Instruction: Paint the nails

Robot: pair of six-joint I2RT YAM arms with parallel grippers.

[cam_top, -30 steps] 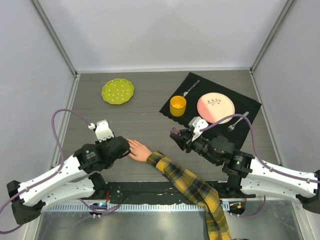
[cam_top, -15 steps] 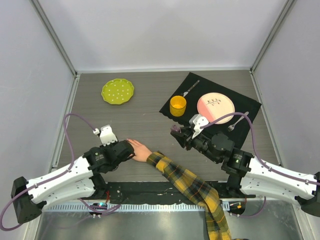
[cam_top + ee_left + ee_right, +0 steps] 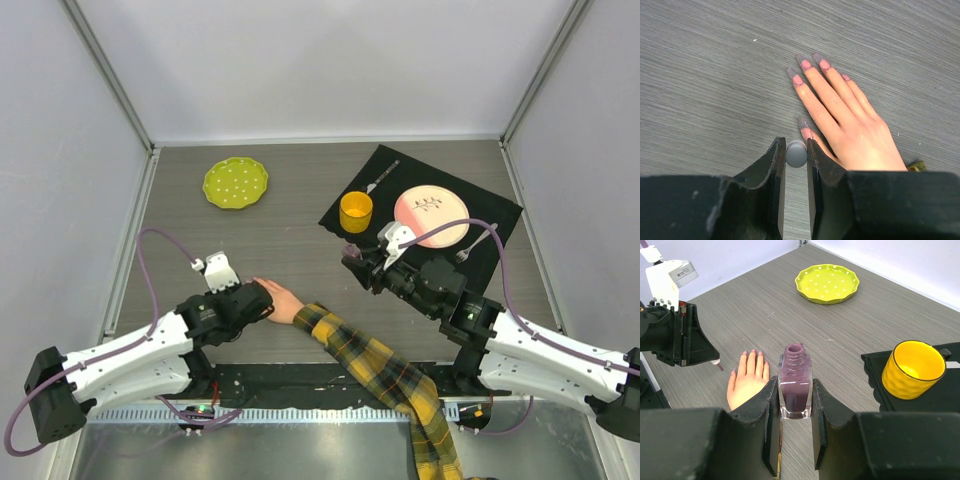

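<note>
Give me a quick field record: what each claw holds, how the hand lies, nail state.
Hand: pale peach-pink mannequin hand, palm down, flat on the grey wood-grain table
Nails: long, greyish-purple with pink near the bases
Left claw: shut on a small round grey brush cap, beside the thumb
Right claw: shut on an open, upright glass bottle of purple nail polish
Brush tip: dark, close by the hand; contact cannot be told
</note>
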